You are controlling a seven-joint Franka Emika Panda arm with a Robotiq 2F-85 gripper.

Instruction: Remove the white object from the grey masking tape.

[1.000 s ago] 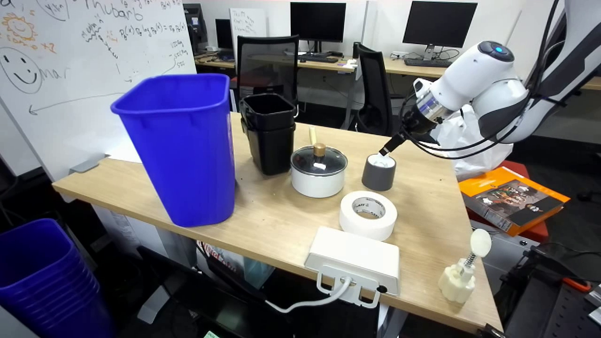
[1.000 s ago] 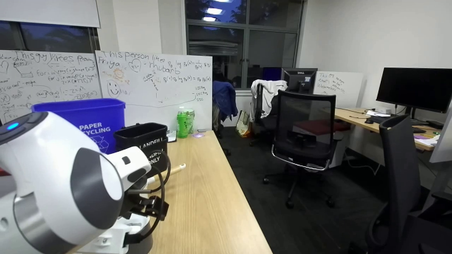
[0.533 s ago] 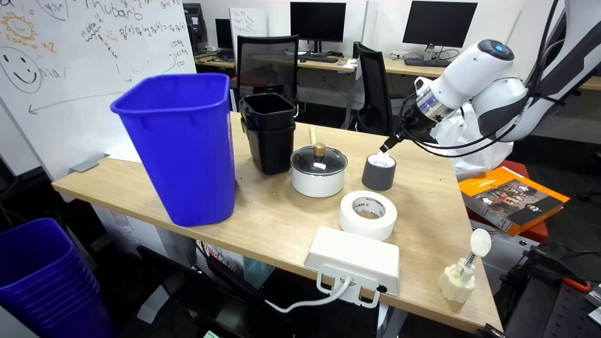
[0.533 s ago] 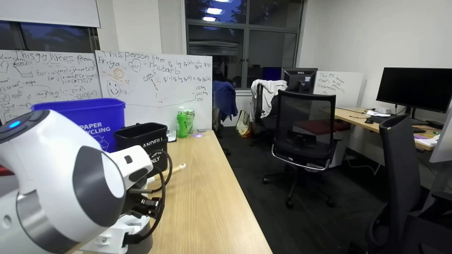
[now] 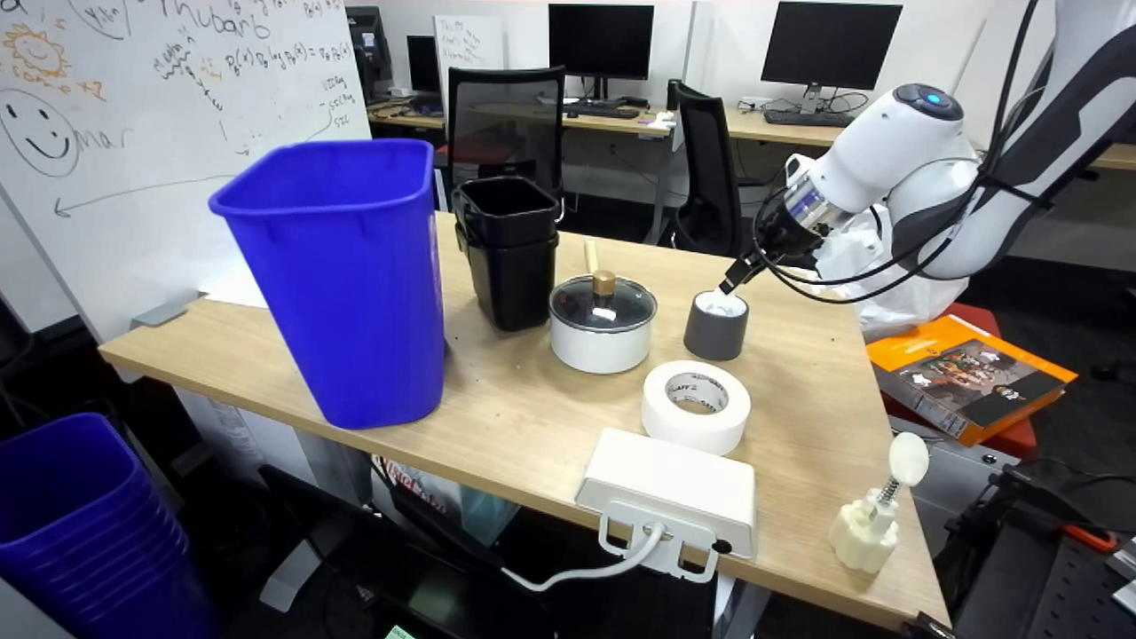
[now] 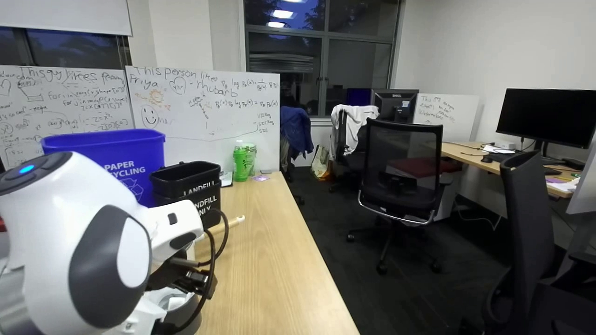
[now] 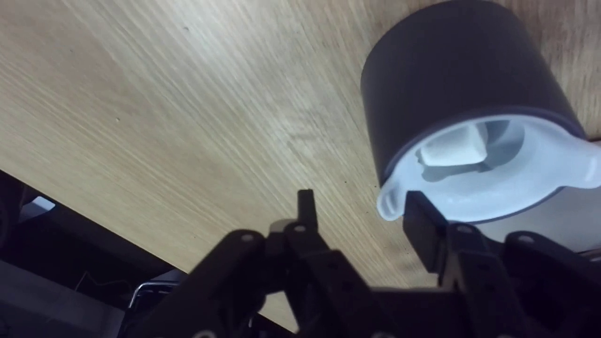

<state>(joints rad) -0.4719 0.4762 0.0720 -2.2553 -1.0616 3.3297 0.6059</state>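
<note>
The grey masking tape (image 5: 715, 337) stands upright on the table in both exterior views, partly hidden by the arm in an exterior view (image 6: 188, 317). The white object (image 5: 722, 304) sits inside its hollow top. In the wrist view the white object (image 7: 507, 190) has a tab over each side of the rim of the dark roll (image 7: 450, 65), and a small white block inside. My gripper (image 7: 360, 195) is open and empty. Its right finger overlaps the rim beside the left tab; its left finger is over bare table. I cannot tell if the right finger touches. The gripper (image 5: 729, 286) is just above the roll.
A white tape roll (image 5: 696, 433) and a lidded white pot (image 5: 600, 344) stand near the grey roll. Black bins (image 5: 508, 275) and a blue bin (image 5: 346, 293) stand farther along the table. A white box (image 5: 670, 484) and white object with a spring (image 5: 865, 532) are at the edge.
The fingertips rose slightly, then came back down toward the roll. The forearm and wrist have shifted and tilted. The grey tape and white object have not moved.
</note>
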